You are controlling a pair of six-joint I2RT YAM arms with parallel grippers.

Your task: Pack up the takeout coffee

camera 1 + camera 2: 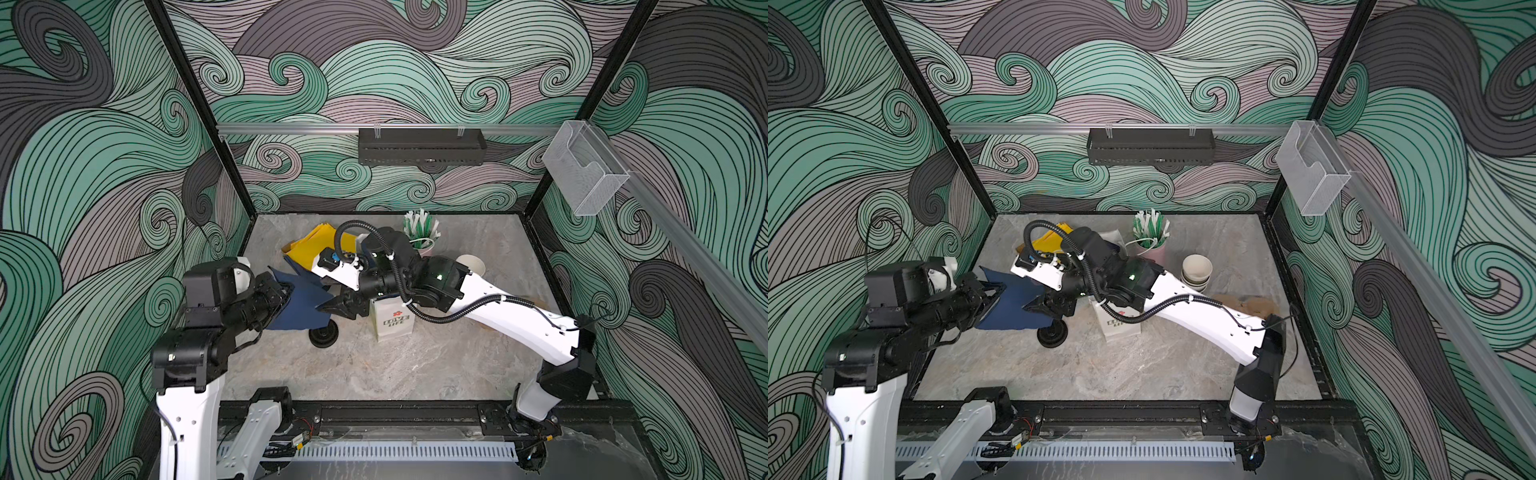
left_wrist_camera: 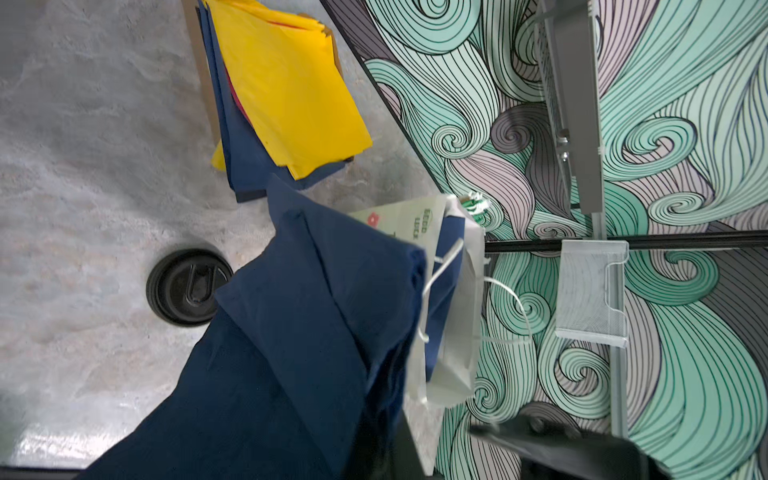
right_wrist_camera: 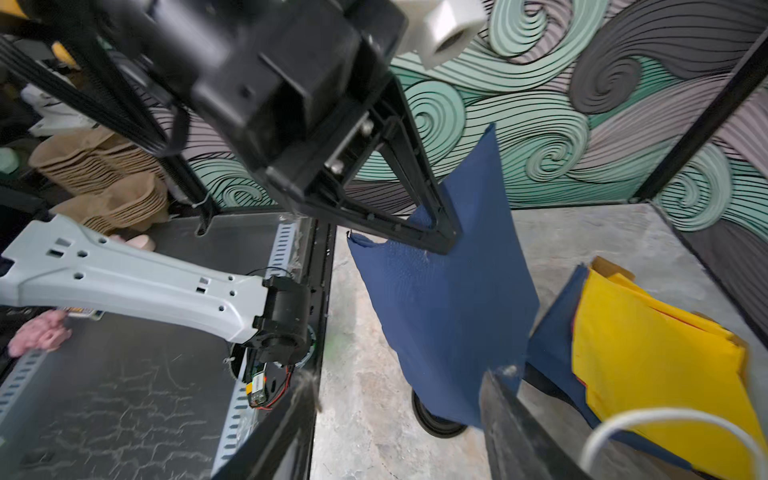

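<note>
Takeout coffee cups stacked, heading untellable.
Left tool (image 3: 442, 241) pinching one navy napkin (image 1: 303, 309); right tool (image 1: 328, 306) wide; one paper bag (image 1: 392, 324) upright.

The paper bag (image 1: 392, 326) stands in the middle of the bench (image 1: 415, 370), the stack of lids (image 1: 323, 336) left of it, seemingly under a napkin (image 1: 303, 309) hanging from the left pincer (image 1: 289, 293). Behind lie the pile of napkins (image 1: 309, 249), the straw holder (image 1: 422, 235) and, rightmost, the stack of cups (image 1: 1196, 272).

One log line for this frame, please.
left gripper: shut on navy napkin, hanging | right gripper: open beside napkin, near white paper bag | lidded cups: not in view
</note>
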